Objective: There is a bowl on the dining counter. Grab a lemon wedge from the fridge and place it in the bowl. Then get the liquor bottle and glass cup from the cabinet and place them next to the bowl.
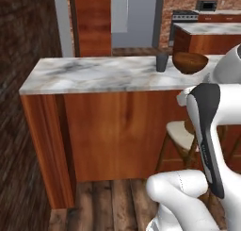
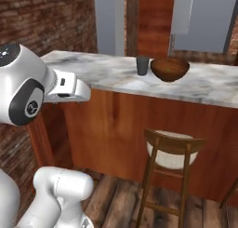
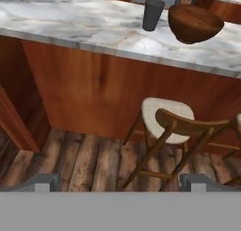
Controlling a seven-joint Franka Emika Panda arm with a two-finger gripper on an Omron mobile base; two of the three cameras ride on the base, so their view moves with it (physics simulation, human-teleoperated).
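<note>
bowl (image 2: 170,69): upright on the table (image 2: 93,66), inside not clear
glass cup (image 2: 142,65): upright just beside bowl, contents unseen
tool (image 3: 120,182): open, holding nothing

On the dining counter (image 2: 116,73), with its grey-white marble top and reddish-brown panel front, we saw the dark wooden bowl (image 2: 169,69) standing upright, and the dark grey glass cup (image 2: 142,65) upright just beside it, apart.
</note>
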